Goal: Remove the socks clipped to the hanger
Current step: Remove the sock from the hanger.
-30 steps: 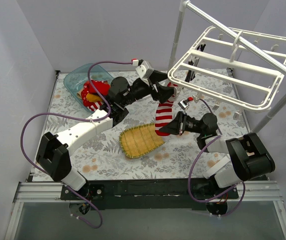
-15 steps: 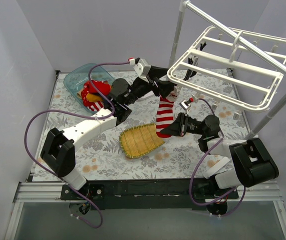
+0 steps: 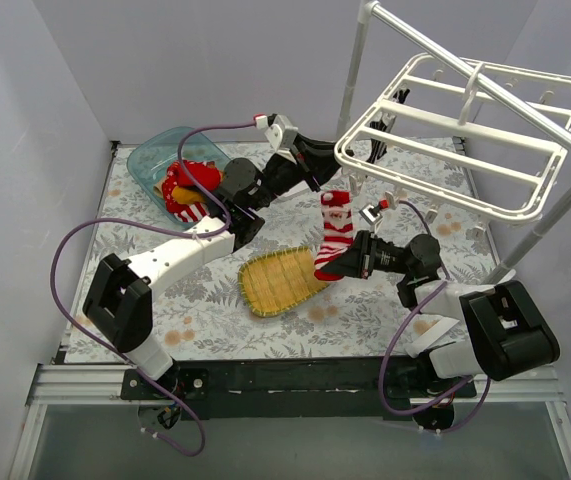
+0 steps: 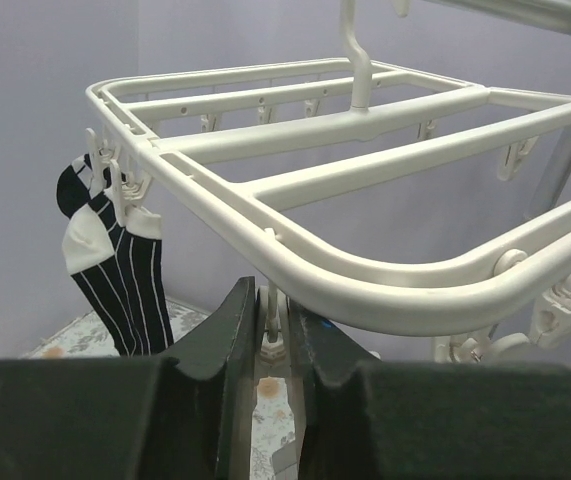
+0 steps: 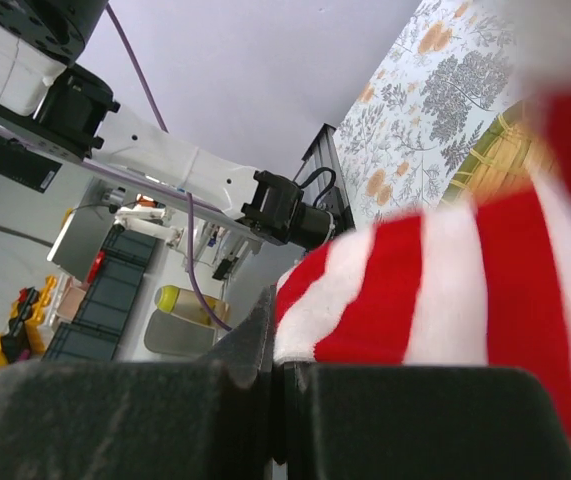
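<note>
1. My right gripper (image 5: 275, 340) is pinched together on the toe of the striped sock (image 5: 435, 300), which stretches up and away from its fingers.
2. My left gripper (image 4: 270, 300) has just gone from apart to nearly shut on the white clip (image 4: 271, 345), directly under the hanger (image 4: 365, 270) rim.
3. I judge this squeeze opens the clip, as the sock just below has already come free.
4. Further off, left of these fingers, the black-and-white socks (image 4: 125, 270) hang clipped and wait for their turn.

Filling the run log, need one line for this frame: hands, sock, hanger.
left hand: nearly shut on clip under hanger rim | right hand: shut on striped sock toe | sock: off the hanger, held only by right hand
</note>
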You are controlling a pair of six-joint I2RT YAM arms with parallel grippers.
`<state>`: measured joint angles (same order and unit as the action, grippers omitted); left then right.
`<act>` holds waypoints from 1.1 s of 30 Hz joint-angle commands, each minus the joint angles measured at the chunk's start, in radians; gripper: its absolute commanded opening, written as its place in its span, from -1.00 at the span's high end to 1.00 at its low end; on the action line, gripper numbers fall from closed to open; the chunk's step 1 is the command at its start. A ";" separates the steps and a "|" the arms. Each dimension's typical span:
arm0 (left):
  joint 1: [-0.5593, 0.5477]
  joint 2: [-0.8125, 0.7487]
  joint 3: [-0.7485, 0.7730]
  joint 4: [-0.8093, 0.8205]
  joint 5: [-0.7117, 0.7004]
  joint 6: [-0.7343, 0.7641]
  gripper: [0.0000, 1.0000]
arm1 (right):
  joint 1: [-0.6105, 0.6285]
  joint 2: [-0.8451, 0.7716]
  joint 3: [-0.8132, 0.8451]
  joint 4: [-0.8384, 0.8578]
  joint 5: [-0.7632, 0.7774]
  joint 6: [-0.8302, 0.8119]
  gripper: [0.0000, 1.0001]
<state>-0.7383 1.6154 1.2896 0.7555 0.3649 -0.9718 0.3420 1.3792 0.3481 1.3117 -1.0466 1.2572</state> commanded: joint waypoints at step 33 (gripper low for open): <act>-0.009 -0.494 -0.568 -0.243 -0.073 0.038 -0.61 | 0.018 -0.238 0.071 -0.222 0.043 -0.332 0.97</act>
<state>-0.7418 1.1534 0.7872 0.5430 0.3229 -0.9421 0.3557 1.1664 0.3641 1.1397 -1.0168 0.9432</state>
